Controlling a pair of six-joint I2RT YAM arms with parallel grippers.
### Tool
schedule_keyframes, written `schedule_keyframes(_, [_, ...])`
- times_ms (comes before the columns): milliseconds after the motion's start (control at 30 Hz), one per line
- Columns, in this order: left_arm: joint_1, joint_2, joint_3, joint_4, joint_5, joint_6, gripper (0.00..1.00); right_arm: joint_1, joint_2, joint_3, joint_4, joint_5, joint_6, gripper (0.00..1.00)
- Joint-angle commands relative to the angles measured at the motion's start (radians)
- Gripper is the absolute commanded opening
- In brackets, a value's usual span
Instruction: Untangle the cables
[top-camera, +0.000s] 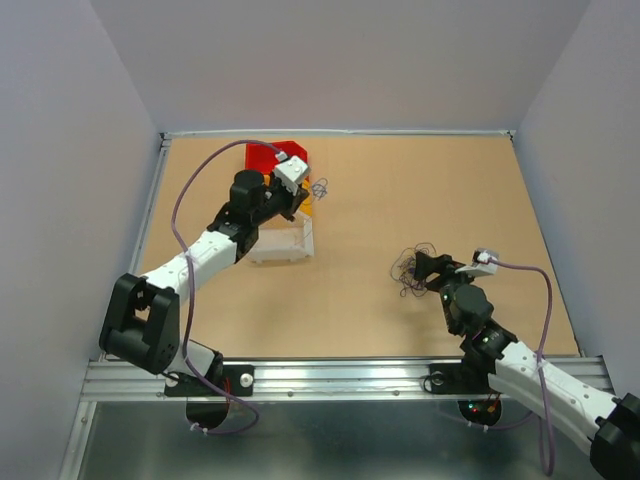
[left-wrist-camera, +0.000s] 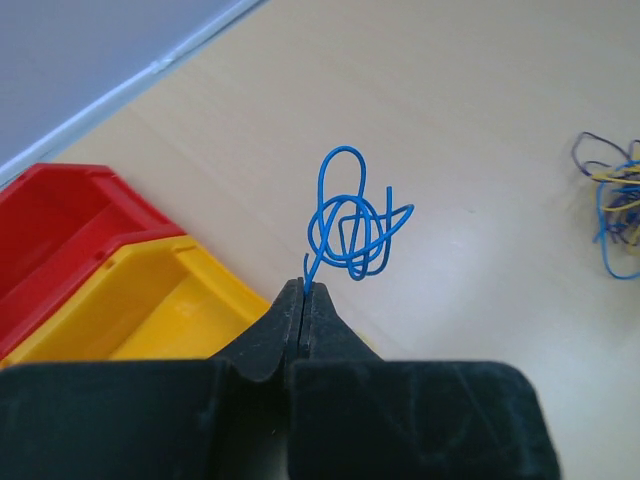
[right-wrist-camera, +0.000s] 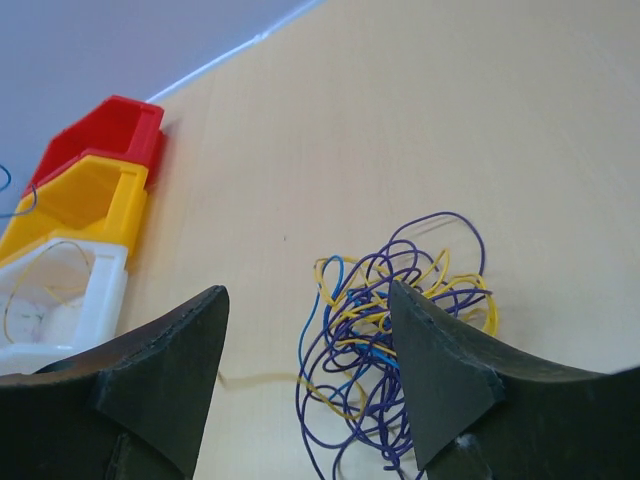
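Your left hand (left-wrist-camera: 303, 290) is pinched shut on the tail of the blue wire (left-wrist-camera: 352, 225), and the curl stands up off the fingertips, free of the table (top-camera: 400, 190) as far as I can judge. In the top view it hangs in the upper left, just right of the red bin (left-wrist-camera: 60, 215) and yellow bin (left-wrist-camera: 150, 310), with the white bin (top-camera: 280, 242) below them. That reads as a drop-off to me, so do it cleanly. Swing the whole curl over a bin mouth before you let go, because from here it looks likelier to land on the table beside the bins. Which bin is meant for blue I can't tell. The white one has a thin yellowish strand in it. The wire looks springy, so lower it in, don't flick it.

Your right hand (right-wrist-camera: 307, 300) stands wide apart, fingers straddling the clump (right-wrist-camera: 355, 300) at centre right of the top view, gripping nothing. For the next pull, pick one strand at the fringe rather than biting into the middle. The purple loop (right-wrist-camera: 455, 225) at the clump's upper right sticks out nicely.

As for room, there's broad bare table between bins and clump, so draw strands out toward centre frame. The left hand is hemmed in by the bins, with the back wall (top-camera: 340, 60) beyond them. The right hand sits near the rail (top-camera: 350, 375) along the bottom edge, so pull away from it, not toward it.
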Motion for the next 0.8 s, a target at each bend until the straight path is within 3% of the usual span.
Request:
schedule_keyframes(0, [0.096,-0.040,0.001,0.078,-0.030,0.024,0.00,0.005,0.003,-0.016,0.084,-0.081,-0.044,0.72])
schedule_keyframes(100, [0.182,0.000,0.036,0.075,0.016,0.053,0.00,0.003,-0.020,-0.017,0.084,-0.131,-0.066,0.72])
schedule_keyframes(467, [0.208,0.207,0.174,-0.040,-0.168,0.049,0.00,0.003,-0.078,-0.034,0.056,-0.173,-0.072,0.73])
schedule_keyframes(533, [0.218,0.216,0.185,-0.048,-0.196,0.038,0.11,0.003,-0.078,-0.034,0.055,-0.174,-0.072,0.74])
schedule_keyframes(567, [0.221,0.212,0.184,-0.043,-0.206,0.037,0.31,0.005,-0.073,-0.034,0.055,-0.176,-0.069,0.74])
schedule_keyframes(633, [0.221,0.180,0.159,-0.026,-0.225,0.034,0.53,0.003,-0.064,-0.031,0.055,-0.179,-0.069,0.74])
schedule_keyframes(700, [0.221,0.149,0.139,0.003,-0.257,0.031,0.89,0.003,-0.040,-0.023,0.058,-0.181,-0.067,0.74])
schedule_keyframes(767, [0.221,0.112,0.124,0.006,-0.294,0.021,0.92,0.003,-0.020,-0.017,0.062,-0.185,-0.069,0.75])
